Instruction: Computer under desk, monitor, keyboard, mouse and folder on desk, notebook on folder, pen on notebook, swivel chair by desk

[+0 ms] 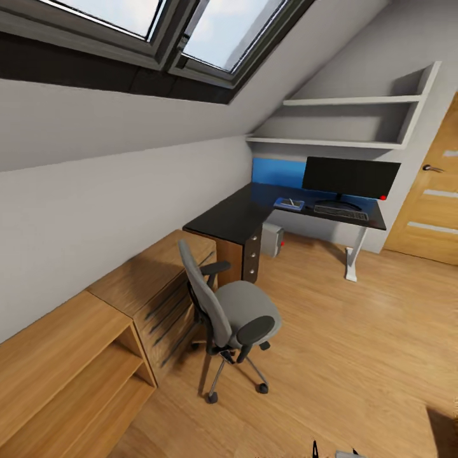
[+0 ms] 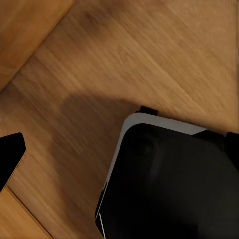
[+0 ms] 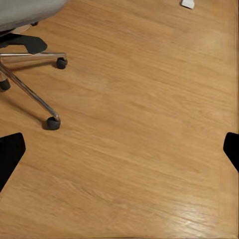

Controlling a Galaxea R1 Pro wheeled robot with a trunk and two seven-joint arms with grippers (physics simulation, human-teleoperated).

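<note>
You are looking across the bedroom toward the far corner, where the black L-shaped counter stands under the white wall shelves. The monitor stands upright on the far wing of the counter, in front of the blue wall panel. The keyboard lies on the counter just before the monitor's base. The folder lies flat on the counter beside the keyboard, on the side toward the corner, with something small and darker on top of it; you cannot tell from here whether that is the notebook, nor pick out the mouse or pen. The computer sits on the wood floor under the counter, next to the drawers with round knobs.

The swivel chair stands on the floor well apart from the monitor end, near the light wooden drawer unit along the wall, its seat bare.

Left fingers: one dark tip shows at the frame edge above floor and the robot's base; you cannot tell their spread. Right fingers: two dark tips sit at opposite edges, spread wide, holding nothing, above the floor near the chair's castors.
</note>
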